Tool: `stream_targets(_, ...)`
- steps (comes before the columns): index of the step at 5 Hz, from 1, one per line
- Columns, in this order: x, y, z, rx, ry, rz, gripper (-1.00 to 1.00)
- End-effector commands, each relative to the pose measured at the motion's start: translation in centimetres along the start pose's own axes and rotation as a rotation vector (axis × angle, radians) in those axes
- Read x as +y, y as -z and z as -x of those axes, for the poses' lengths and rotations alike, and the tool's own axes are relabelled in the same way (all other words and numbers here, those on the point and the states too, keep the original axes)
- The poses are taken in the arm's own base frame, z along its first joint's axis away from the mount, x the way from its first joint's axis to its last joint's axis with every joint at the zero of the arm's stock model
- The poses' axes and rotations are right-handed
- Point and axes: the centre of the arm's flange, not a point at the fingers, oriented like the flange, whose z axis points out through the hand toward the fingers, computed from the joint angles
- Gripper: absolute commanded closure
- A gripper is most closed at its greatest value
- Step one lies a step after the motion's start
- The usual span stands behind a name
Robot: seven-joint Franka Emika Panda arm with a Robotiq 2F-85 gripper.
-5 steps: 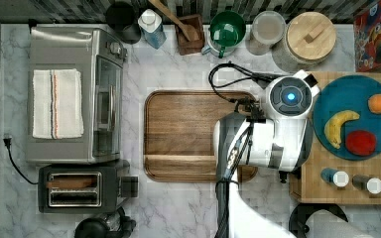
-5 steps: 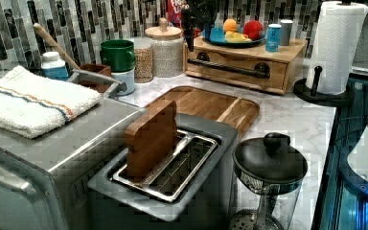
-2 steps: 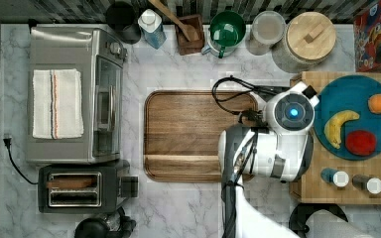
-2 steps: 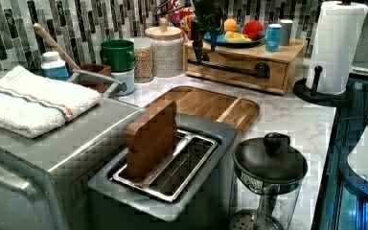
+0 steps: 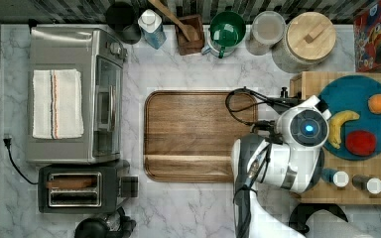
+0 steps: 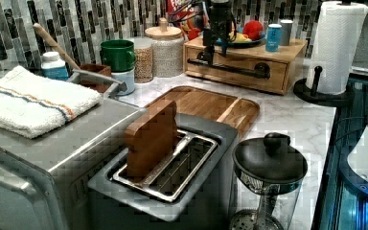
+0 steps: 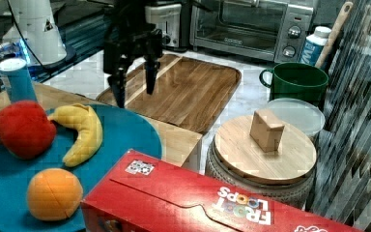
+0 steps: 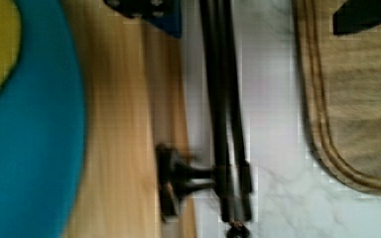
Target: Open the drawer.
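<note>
While the top view looks straight down on the marble counter (image 5: 198, 59), the white arm sits at about four o'clock, overlapping the near edge of the light wooden drawer box (image 5: 377, 191), which carries a teal plate (image 5: 372, 91) with a banana (image 5: 338, 126), a red fruit (image 5: 361, 143) and an orange (image 5: 380, 103); the brown tray (image 5: 198, 134) lies just beside it toward nine o'clock. In the left view the drawer (image 6: 249, 72) stands at roughly one o'clock, shut flush with its box, and the gripper (image 6: 212, 51) hangs over the nine-o'clock end of the black bar handle (image 6: 232, 69), just above it. In the right view the gripper (image 7: 134, 83) shows two dark fingers (image 7: 150, 72) spread apart with clear space between them, empty, at about eleven o'clock above the plate's rim and the tray (image 7: 183, 92). In the wrist view the handle (image 8: 223, 99) runs as a dark bar just off the drawer's wooden front (image 8: 129, 124), with one mounting post (image 8: 178, 178) joining them, and marble beyond.
</note>
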Motion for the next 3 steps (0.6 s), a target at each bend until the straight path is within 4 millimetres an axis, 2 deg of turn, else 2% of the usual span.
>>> stream_targets(1, -2.3, -0.6, 0.6, 0.052, 0.020, -0.015, -1.00)
stream_targets(3, -2.6, -2.5, -0.5, 0.089, 0.028, -0.012, -1.00)
